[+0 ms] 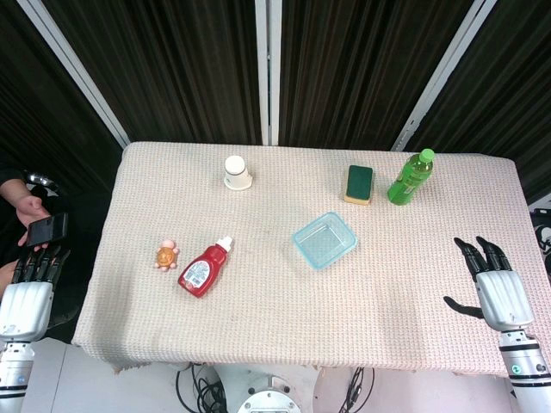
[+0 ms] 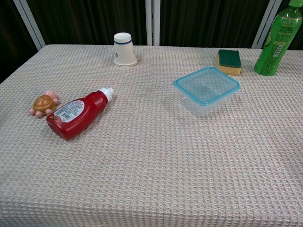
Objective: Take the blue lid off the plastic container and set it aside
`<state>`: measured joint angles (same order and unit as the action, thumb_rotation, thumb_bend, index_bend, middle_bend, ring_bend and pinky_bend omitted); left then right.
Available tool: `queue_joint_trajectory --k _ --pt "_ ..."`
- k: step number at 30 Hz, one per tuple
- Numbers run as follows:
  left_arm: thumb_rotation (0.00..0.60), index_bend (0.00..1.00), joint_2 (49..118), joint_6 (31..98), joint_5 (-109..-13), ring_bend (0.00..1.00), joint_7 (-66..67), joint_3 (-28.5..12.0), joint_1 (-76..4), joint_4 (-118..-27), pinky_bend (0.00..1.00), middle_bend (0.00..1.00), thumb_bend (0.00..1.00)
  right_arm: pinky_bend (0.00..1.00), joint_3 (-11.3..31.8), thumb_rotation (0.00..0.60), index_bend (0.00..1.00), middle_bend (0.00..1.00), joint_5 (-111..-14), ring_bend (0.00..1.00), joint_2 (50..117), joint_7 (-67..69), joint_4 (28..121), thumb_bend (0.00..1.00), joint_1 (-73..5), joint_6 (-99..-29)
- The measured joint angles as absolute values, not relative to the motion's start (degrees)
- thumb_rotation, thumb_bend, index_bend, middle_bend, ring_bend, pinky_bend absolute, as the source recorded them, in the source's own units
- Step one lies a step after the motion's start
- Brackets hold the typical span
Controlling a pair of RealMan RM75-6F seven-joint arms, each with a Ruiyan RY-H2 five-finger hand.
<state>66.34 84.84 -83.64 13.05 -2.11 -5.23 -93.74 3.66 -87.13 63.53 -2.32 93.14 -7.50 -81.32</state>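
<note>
A clear plastic container sits right of the table's middle, turned at an angle, with its translucent blue lid seated on top. My right hand hovers over the table's right front part, fingers spread, holding nothing, well to the right of the container. Off the table's left front corner, my left hand is also empty with its fingers extended. Neither hand appears in the chest view.
A red ketchup bottle lies left of centre beside a small toy turtle. At the back stand an upturned paper cup, a green-yellow sponge and a green bottle. A person's hand holds a phone at far left.
</note>
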Motion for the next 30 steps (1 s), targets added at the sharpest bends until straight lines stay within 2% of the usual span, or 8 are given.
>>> queue_joint_trajectory --k 9,12,16,19,23,30 --pt "0.600 0.11 67.6 85.2 -84.5 0.00 10.9 -2.2 -5.3 -93.0 0.02 0.04 0.00 0.11 4.2 0.600 0.00 0.17 -87.8 0.00 63.8 -1.4 92.6 0.03 -8.6 -81.0" --pt "0.600 0.11 67.7 85.0 -84.6 0.00 10.9 -2.2 -5.4 -93.1 0.02 0.04 0.00 0.12 4.3 0.600 0.00 0.19 -88.0 0.00 64.1 -0.2 92.5 0.08 -9.8 -79.4" --pt "0.600 0.11 67.8 84.9 -84.8 0.00 10.8 -2.1 -5.4 -93.1 0.02 0.04 0.00 0.12 4.7 0.600 0.00 0.22 -88.7 0.00 64.4 2.0 92.5 0.31 -12.9 -75.4" --pt "0.600 0.11 67.7 85.0 -85.0 0.00 10.6 -2.1 -5.4 -93.1 0.02 0.04 0.00 0.12 5.4 0.600 0.00 0.25 -89.1 0.01 64.7 4.1 92.9 0.61 -16.7 -70.7" --pt "0.600 0.11 67.6 85.1 -85.3 0.00 10.5 -2.0 -5.4 -93.2 0.02 0.04 0.00 0.12 7.4 0.600 0.00 0.27 -89.0 0.01 66.0 6.7 93.2 0.83 -24.2 -61.8" --pt "0.600 0.11 67.2 85.0 -85.1 0.00 10.3 -1.9 -5.3 -93.3 0.02 0.04 0.00 0.12 12.1 0.600 0.00 0.27 -84.0 0.01 71.9 6.6 90.2 0.92 -38.9 -44.9"
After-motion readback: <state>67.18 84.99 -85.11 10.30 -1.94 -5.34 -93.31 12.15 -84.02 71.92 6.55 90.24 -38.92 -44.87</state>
